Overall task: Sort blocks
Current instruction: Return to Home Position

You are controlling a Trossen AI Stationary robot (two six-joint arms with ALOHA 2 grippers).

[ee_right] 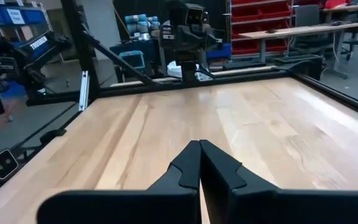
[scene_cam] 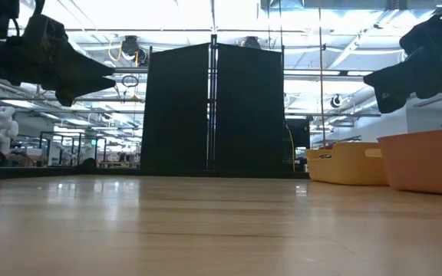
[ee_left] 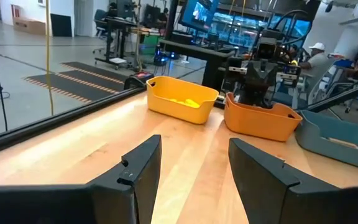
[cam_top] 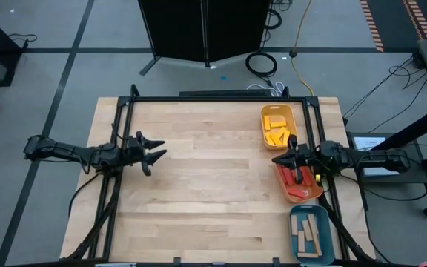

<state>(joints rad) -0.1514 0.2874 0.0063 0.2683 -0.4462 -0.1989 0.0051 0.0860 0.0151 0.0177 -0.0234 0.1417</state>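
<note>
From above, yellow blocks (cam_top: 276,130) lie in the yellow tray (cam_top: 278,107), red blocks (cam_top: 296,191) in the orange tray (cam_top: 302,200), and tan blocks (cam_top: 308,236) in the teal tray (cam_top: 293,233), so the sorting looks done. In the left wrist view, the left gripper (ee_left: 194,158) is part open and empty. In the right wrist view, the right gripper (ee_right: 199,146) is pinched together and is empty too.

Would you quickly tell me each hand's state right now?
Left hand, over the table: open, empty.
Right hand, by the orange tray: closed, holding nothing.

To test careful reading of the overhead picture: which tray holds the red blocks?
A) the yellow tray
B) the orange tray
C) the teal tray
B: in the high view the red blocks lie inside the orange tray.
</note>
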